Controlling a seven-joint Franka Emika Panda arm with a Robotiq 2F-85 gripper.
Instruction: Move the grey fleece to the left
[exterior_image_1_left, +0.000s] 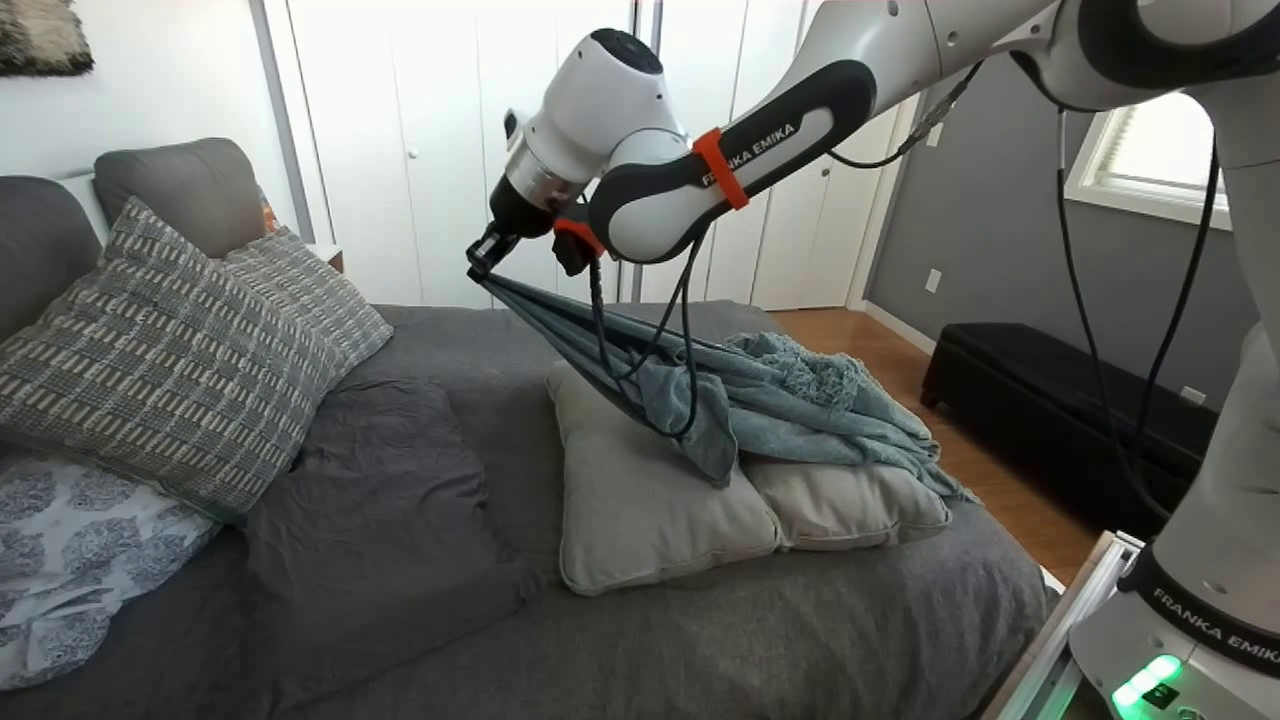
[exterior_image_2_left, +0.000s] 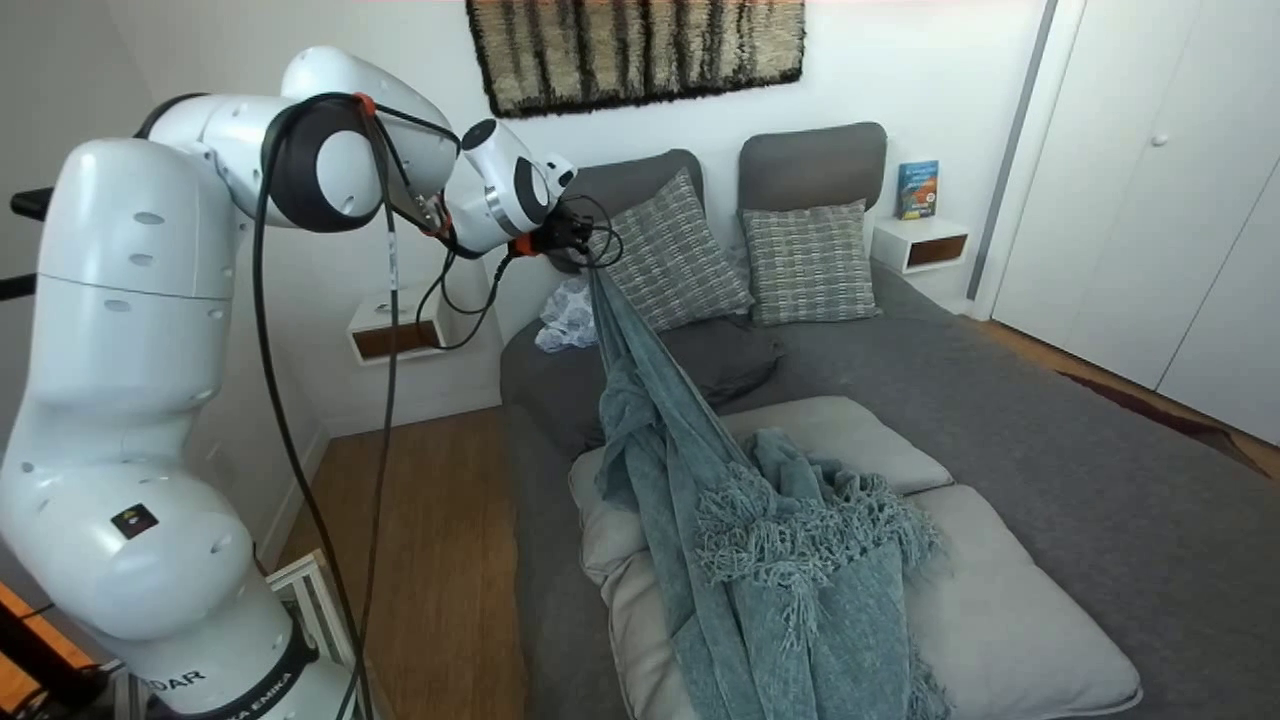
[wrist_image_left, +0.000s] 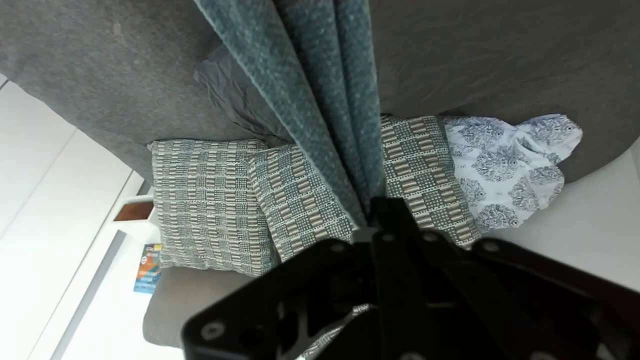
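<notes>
The grey fleece is a blue-grey throw with fringe, seen in both exterior views (exterior_image_1_left: 830, 425) (exterior_image_2_left: 830, 620) and in the wrist view (wrist_image_left: 287, 80). Its bulk lies bunched over two beige cushions (exterior_image_1_left: 650, 530) (exterior_image_2_left: 1020, 610) on the bed. My gripper (exterior_image_1_left: 480, 268) is shut on one end of the fleece and holds it up above the bed, toward the headboard side. The held part stretches taut and slanting down to the cushions. In the wrist view the fleece runs into the fingertips (wrist_image_left: 372, 217). The other exterior angle shows the gripper (exterior_image_2_left: 590, 245) partly hidden by cables.
Patterned pillows (exterior_image_1_left: 180, 360) (wrist_image_left: 210, 200) lean at the headboard. A dark grey pillow (exterior_image_1_left: 370, 530) and a white floral cloth (exterior_image_1_left: 80, 560) lie on the grey bed (exterior_image_1_left: 700, 650). Black cables (exterior_image_1_left: 687, 320) hang from the arm in front of the fleece. White nightstands (exterior_image_2_left: 925, 240) flank the bed.
</notes>
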